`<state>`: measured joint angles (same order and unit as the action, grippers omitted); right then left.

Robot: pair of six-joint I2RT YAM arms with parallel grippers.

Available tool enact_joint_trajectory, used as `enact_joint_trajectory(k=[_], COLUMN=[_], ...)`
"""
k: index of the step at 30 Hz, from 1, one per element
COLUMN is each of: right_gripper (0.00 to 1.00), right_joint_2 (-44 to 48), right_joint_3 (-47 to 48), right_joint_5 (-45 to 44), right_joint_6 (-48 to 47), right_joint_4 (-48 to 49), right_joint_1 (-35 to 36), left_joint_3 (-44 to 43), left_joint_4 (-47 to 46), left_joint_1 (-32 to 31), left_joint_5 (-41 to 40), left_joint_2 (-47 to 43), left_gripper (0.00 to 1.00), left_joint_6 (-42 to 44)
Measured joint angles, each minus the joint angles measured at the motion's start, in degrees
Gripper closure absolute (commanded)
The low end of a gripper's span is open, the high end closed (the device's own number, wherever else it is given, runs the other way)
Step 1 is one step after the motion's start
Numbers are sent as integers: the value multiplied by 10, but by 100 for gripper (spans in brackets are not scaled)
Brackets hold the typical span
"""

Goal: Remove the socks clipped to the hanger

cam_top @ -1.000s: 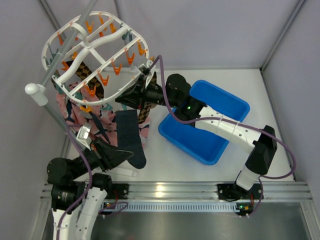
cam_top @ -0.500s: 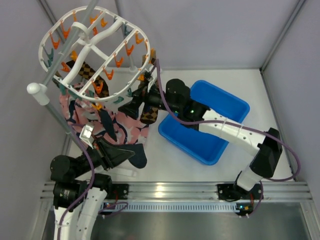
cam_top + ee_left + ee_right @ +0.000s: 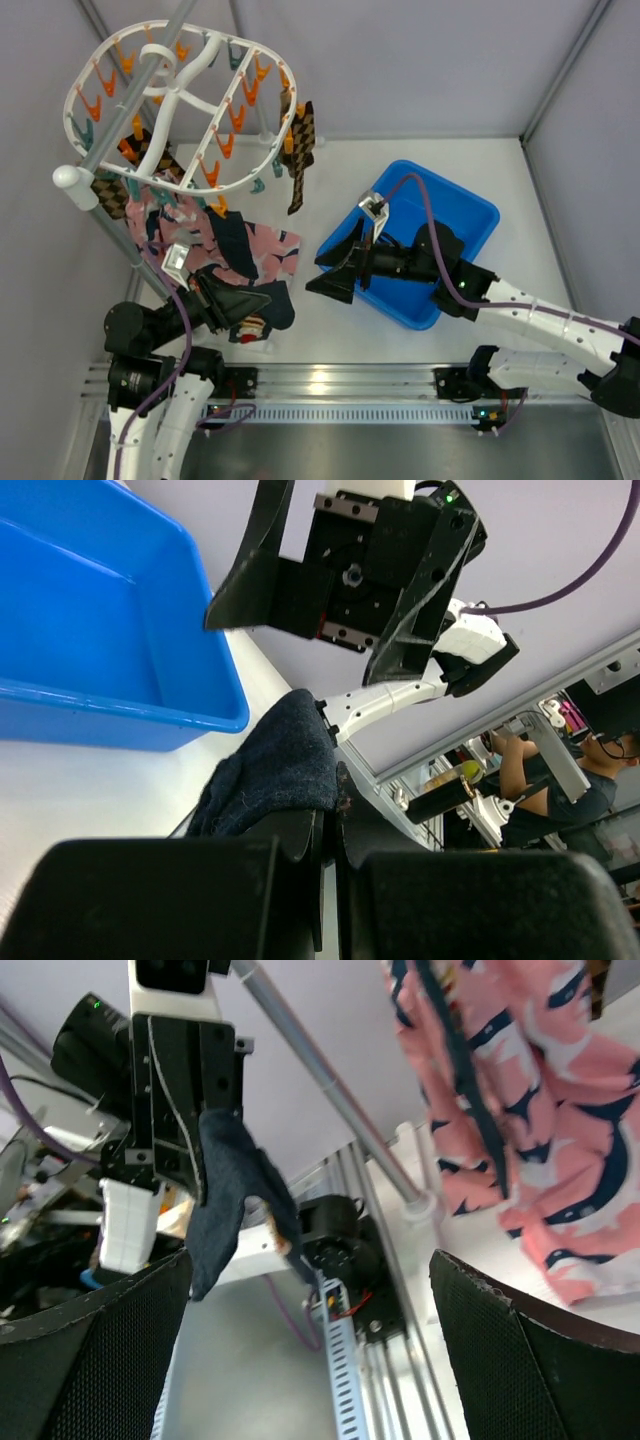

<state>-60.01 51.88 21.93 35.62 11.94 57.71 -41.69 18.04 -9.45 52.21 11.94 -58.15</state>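
Jaws of the left gripper (image 3: pixel 330 815) are pressed together on a dark navy fabric sock (image 3: pixel 275 765), whose free end sticks out past the tips toward the blue plastic bin (image 3: pixel 465 210). The right gripper (image 3: pixel 328 275) gapes wide, empty, at the bin's near-left edge. The white oval plastic hanger (image 3: pixel 178 88) hangs tilted at far left, its long axis running left to right; a brown-and-black checkered sock (image 3: pixel 300 150) dangles lengthwise from its right rim.

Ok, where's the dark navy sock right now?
The navy sock is pinched in the left gripper, low on the left of the top view, just below the pink socks and left of the blue bin.
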Motion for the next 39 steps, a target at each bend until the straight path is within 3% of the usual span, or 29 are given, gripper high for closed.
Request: enact_joint_trajectory(k=[11, 20, 23, 24, 25, 28, 30, 31, 36, 39], right_gripper=[8, 28, 62, 99, 100, 100, 100, 100, 100, 100], right_joint_2=[-81, -92, -104, -109, -116, -131, -130, -124, -58, 13], right_joint_3=[-15, -10, 0, 5, 11, 19, 19, 20, 23, 23], right_joint_5=[59, 63, 65, 66, 67, 66, 45, 24, -114, -179], right_joint_6=[41, 66, 71, 74, 73, 79, 68, 58, 3, -24], right_joint_4=[65, 127, 140, 143, 150, 155, 134, 110, -44, -131], right_joint_1=[74, 98, 101, 102, 103, 108, 109, 110, 102, 61], left_joint_3=[-3, -3, -3, -3, -3, -3, -3, -3, -3, -1], left_joint_4=[0, 0, 0, 0, 0, 0, -1, -1, 0, 0], left_joint_1=[0, 0, 0, 0, 0, 0, 0, 0, 0, 0], left_joint_5=[-6, -6, -6, -6, -6, -6, -4, -4, -4, -4], left_joint_2=[3, 3, 3, 3, 3, 3, 3, 3, 1, -1], left_gripper=[100, 100, 100, 100, 100, 55, 19, 14, 12, 13], left_joint_6=[0, -1, -1, -2, -2, 2, 3, 0, -3, -3])
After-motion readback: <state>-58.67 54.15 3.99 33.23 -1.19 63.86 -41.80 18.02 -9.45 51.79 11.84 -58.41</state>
